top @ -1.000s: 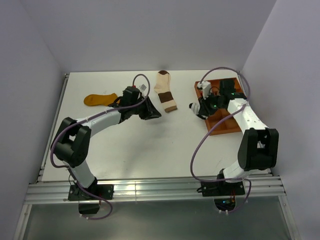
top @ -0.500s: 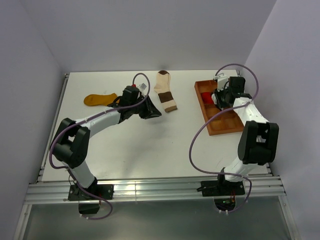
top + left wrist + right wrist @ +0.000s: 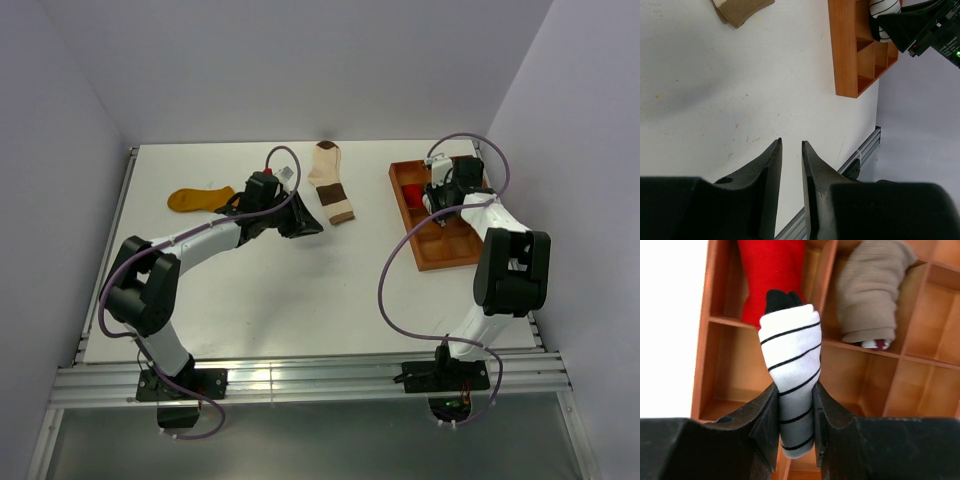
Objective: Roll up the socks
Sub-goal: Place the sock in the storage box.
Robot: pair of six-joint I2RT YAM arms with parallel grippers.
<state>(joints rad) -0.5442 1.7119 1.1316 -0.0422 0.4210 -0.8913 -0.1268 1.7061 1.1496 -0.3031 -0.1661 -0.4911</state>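
1. White table [image 3: 300, 290]: matte top, a few small specks and scuffs below the left gripper [image 3: 790, 145]. A metal rail [image 3: 862, 152] runs along its edge just past those fingertips in the left wrist view.
2. Cream sock [image 3: 332, 190], brown toe and cuff: lies flat, near the left fingertips, on their far side.
3. Mustard-yellow sock [image 3: 200, 198]: lies flat, behind the left fingers on the wrist side, well apart from them.
4. Orange-brown tray [image 3: 842, 55]: rests on the table under the right gripper [image 3: 794, 390], well apart from the left fingertips.

Black-and-white arms [image 3: 205, 238], purple cables [image 3: 381, 292]
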